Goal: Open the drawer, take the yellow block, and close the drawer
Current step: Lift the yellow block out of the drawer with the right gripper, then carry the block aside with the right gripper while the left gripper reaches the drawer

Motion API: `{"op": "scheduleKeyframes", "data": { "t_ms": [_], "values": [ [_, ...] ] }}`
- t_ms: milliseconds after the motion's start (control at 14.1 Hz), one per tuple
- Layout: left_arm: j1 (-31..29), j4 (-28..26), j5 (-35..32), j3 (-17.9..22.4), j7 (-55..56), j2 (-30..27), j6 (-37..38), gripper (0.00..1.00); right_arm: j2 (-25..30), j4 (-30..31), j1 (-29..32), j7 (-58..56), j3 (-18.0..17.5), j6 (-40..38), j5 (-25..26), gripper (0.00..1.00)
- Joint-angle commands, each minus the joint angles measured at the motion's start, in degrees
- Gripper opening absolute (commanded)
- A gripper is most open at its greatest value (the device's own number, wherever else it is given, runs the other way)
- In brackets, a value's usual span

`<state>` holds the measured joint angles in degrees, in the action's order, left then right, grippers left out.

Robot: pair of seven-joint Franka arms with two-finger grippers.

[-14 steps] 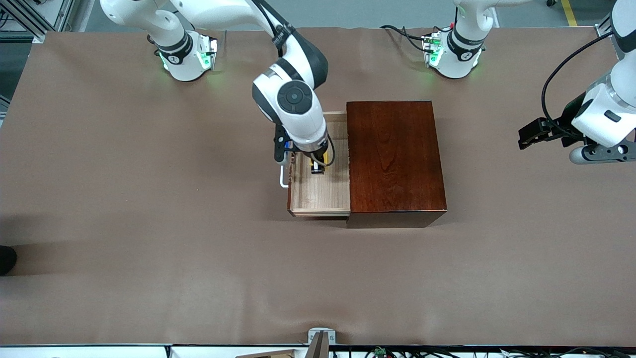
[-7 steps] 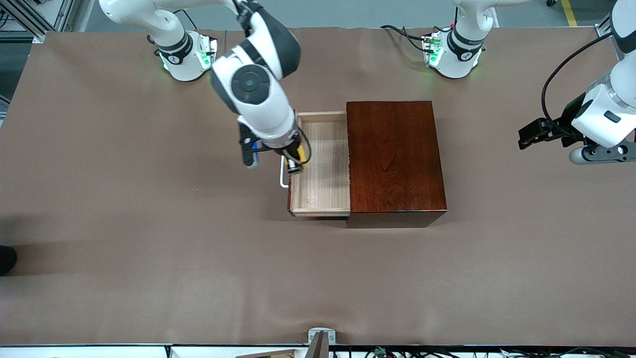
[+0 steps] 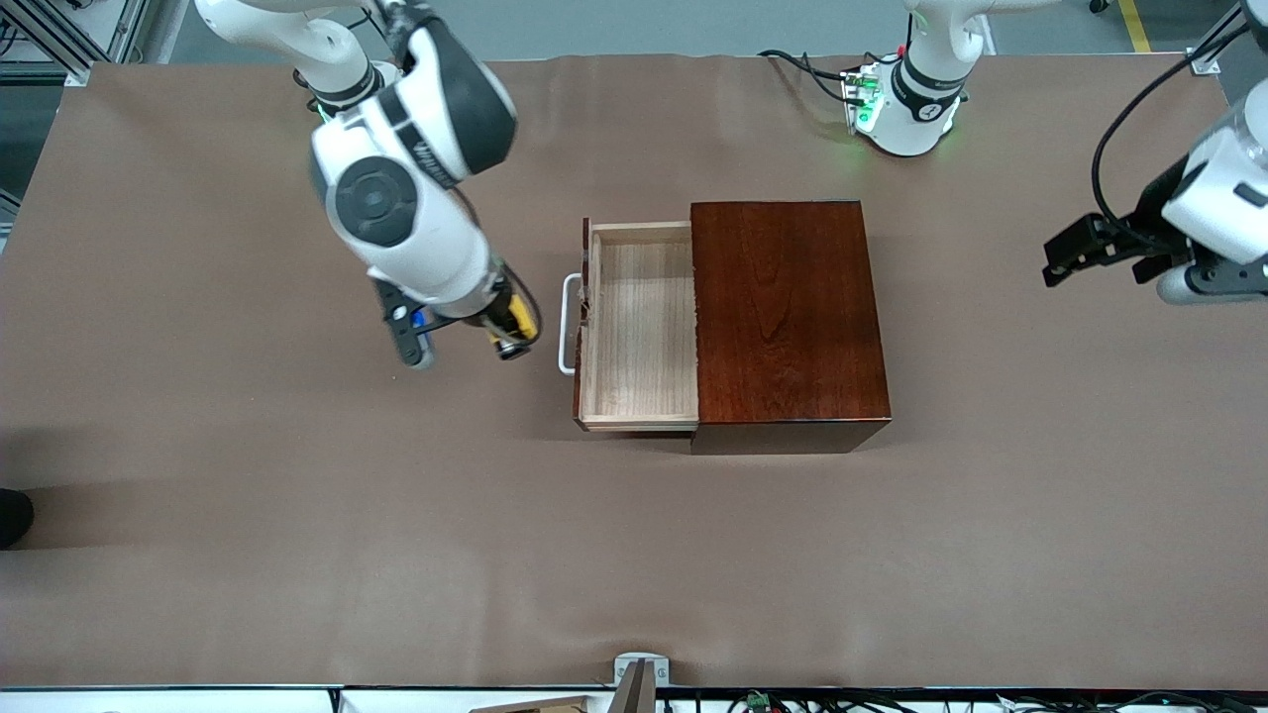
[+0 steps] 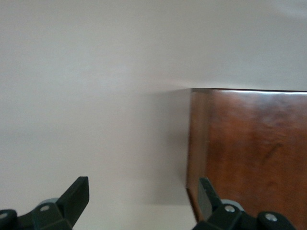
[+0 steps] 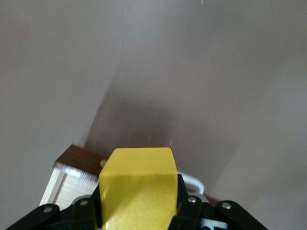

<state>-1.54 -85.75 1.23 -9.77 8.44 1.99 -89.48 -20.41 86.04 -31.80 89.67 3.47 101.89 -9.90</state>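
The drawer (image 3: 639, 327) is pulled out of the dark reddish-brown box (image 3: 783, 322) toward the right arm's end of the table; its pale-wood tray looks empty and its white handle (image 3: 567, 324) faces that end. My right gripper (image 3: 513, 332) is shut on the yellow block (image 3: 519, 317) and holds it above the bare table beside the handle. In the right wrist view the yellow block (image 5: 138, 189) fills the space between the fingers, with the handle (image 5: 192, 181) past it. My left gripper (image 3: 1090, 255) is open, held up past the box; the left wrist view shows the box (image 4: 249, 153).
The brown table cover (image 3: 297, 495) spreads around the box. The arm bases (image 3: 906, 99) stand along the table's edge farthest from the front camera.
My right gripper has lifted the yellow block out of the drawer and carried it away over the handle toward the right arm's end. The left gripper rose slightly.
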Motion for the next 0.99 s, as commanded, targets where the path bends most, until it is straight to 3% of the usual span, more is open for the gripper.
{"op": "scheduleKeyframes", "data": {
  "t_ms": [0, 213, 568, 711, 924],
  "values": [
    [0.13, 1.72, 1.23, -5.32, 0.26, -0.32, 1.41, 1.0, 3.0, 2.2, 4.62, -9.65, -0.83, -2.74, -0.38, 0.0],
    [0.31, 1.72, 1.23, -13.58, 2.53, 0.56, 0.54, 1.0, 4.76, 4.92, 9.02, -20.02, -0.83, -3.19, -0.38, 0.0],
    [2.5, 1.55, 2.2, -22.29, 3.95, 2.84, -3.33, 1.0, 5.91, 8.53, 16.14, -39.27, -0.74, -3.28, -0.38, 0.0],
    [6.88, 1.55, 1.33, -24.15, 3.78, 5.99, -6.13, 1.0, 5.65, 8.97, 19.04, -47.09, -0.65, -3.19, -0.3, 0.0],
    [15.48, 3.47, -7.0, -24.24, 2.9, 12.31, -8.68, 1.0, 4.86, 8.97, 23.09, -59.47, -0.65, -2.66, 0.23, 0.0]
  ]
}}
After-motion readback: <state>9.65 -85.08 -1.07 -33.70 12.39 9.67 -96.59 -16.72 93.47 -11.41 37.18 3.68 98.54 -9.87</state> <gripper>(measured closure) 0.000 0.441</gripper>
